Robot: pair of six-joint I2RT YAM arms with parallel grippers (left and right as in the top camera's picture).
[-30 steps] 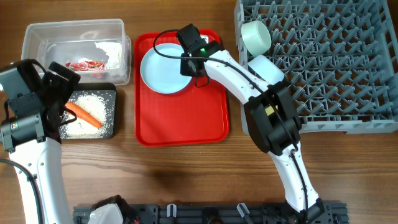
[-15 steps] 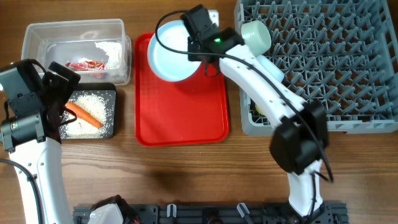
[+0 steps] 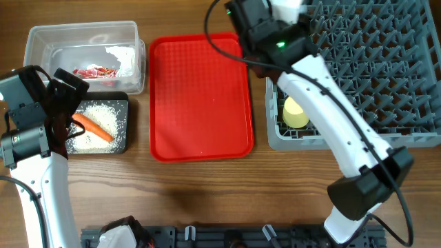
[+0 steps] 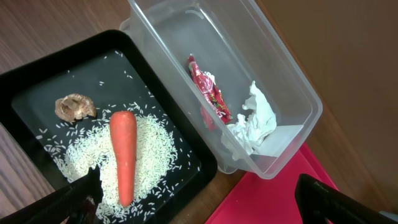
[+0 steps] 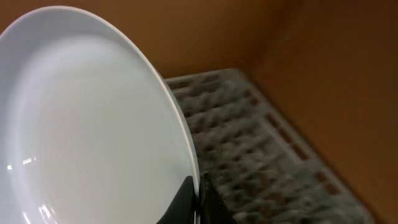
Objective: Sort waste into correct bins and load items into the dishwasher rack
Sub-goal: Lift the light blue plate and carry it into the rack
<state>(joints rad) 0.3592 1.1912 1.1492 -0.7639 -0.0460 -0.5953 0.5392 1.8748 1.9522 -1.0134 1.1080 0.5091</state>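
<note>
My right gripper (image 5: 198,194) is shut on the rim of the round pale-blue plate (image 5: 93,124) and holds it up on edge above the grey dishwasher rack (image 3: 386,69), which shows blurred in the right wrist view (image 5: 249,149). In the overhead view the right gripper (image 3: 249,15) is at the rack's far left corner. The yellow cup (image 3: 296,114) lies in the rack. My left gripper (image 4: 205,211) is open above the black tray (image 4: 186,134), which holds the carrot (image 4: 123,155), rice (image 4: 155,140) and brown scrap (image 4: 74,107). The red-and-white wrapper (image 4: 208,93) lies in the clear tub (image 4: 286,81). The bowls are hidden.
The flat red serving tray (image 3: 200,96) lies between the bins and the rack with nothing on it. A crumpled white tissue (image 4: 255,118) lies in the clear tub beside the wrapper. The right arm (image 3: 331,103) stretches across the rack's left side.
My right gripper has lifted the plate off the red tray and carried it up and right to the rack's far left corner. The left arm has not moved.
</note>
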